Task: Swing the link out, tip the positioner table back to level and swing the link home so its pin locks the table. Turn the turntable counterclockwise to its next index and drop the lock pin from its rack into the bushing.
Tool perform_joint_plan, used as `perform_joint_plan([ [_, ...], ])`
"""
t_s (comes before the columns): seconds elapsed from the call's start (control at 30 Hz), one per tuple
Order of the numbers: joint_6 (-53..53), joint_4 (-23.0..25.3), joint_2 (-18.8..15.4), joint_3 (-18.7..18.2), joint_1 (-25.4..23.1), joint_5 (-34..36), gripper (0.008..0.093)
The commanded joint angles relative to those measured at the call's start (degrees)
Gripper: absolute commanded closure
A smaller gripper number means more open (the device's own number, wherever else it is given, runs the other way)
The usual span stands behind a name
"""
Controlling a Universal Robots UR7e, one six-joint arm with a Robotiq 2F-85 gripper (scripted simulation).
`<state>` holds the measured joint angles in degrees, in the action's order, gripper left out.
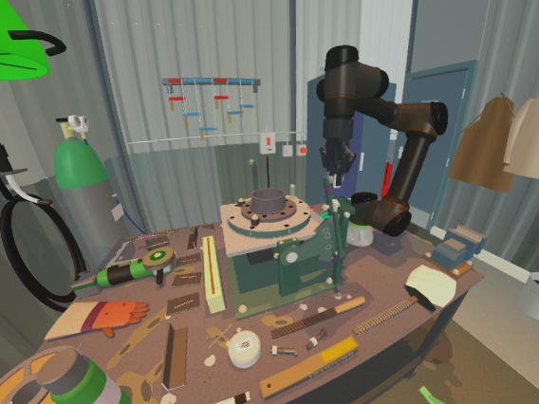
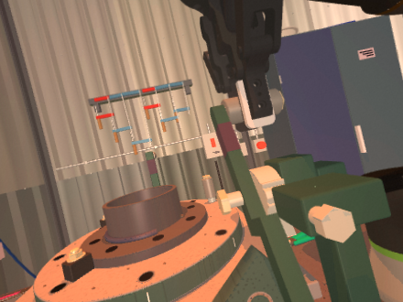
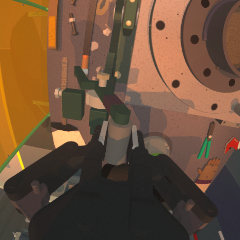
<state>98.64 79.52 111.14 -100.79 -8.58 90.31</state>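
Note:
The grey handle knob point(image 3: 117, 140) at the top of the green link point(image 2: 249, 192) is partly hidden between my gripper's point(image 2: 251, 106) fingers, which are closed on its two sides. The link point(image 1: 336, 237) stands upright at the right side of the positioner, with a cream pin point(image 2: 229, 200) pointing toward the table edge. The pink table point(image 1: 265, 225) is tipped, its left side lower, and carries the round turntable point(image 1: 269, 213) with a dark ring point(image 2: 139, 210) and a circle of holes. A small lock pin point(image 2: 208, 187) stands behind the turntable.
Behind the positioner are a corrugated wall, a blue cabinet point(image 1: 375, 151) and the arm's base point(image 1: 379, 213). A white jar point(image 1: 358, 232) stands close to the right of the link. Files, bolts, a grinder point(image 1: 128, 270) and a glove point(image 1: 114, 315) litter the bench.

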Motion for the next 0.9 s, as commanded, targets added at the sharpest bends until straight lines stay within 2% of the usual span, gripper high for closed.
perform_joint_plan([
  [0.0, 0.1, 0.1, 0.0, 0.1, -0.2, -0.3, 0.0934],
  [0.87, 2.9, 0.0, -1.4, 1.6, -3.0, -0.3, 0.0934],
])
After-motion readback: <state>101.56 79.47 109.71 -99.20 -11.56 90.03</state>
